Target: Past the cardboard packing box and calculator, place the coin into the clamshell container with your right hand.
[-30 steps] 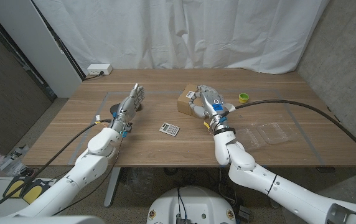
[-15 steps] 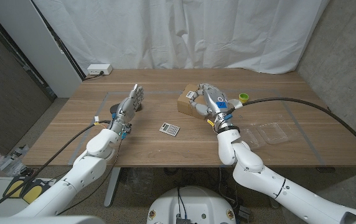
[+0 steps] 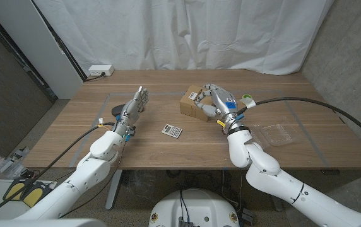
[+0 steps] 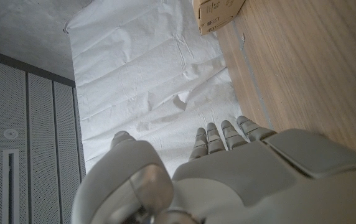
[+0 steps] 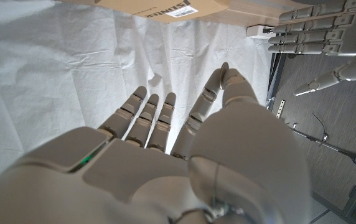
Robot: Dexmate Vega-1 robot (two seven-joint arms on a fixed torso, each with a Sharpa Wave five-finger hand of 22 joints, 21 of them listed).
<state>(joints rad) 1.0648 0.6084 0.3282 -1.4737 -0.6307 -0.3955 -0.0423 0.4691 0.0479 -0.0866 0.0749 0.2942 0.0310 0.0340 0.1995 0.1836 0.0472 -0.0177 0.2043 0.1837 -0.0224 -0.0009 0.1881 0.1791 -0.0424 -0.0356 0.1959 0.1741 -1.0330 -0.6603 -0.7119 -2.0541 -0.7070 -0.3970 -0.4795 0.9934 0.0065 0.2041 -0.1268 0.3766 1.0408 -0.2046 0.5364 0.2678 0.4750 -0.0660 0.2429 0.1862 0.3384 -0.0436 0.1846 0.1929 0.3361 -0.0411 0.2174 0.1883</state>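
Toward the surface's [image 3: 73, 135] left edge, the left hand [image 3: 134, 104] stands idle, fingers straight and spread, holding nothing. At mid-surface lies the calculator [image 3: 171, 130], nearer the front edge. Behind it, toward the back edge, sits the cardboard packing box [image 3: 193, 104]. Right hand [image 3: 219, 104] is raised just right of the box, partly overlapping it in head view, fingers loosely curled. Can't tell whether the coin is pinched inside; it can't be made out in any view. Green bottle cap [image 3: 248, 99] lies just right of that hand. Clamshell container [image 3: 276, 135], clear and lying open, sits toward the right edge, closer to the front. So the target lies right of and nearer the front than the right hand, which is the closer one.
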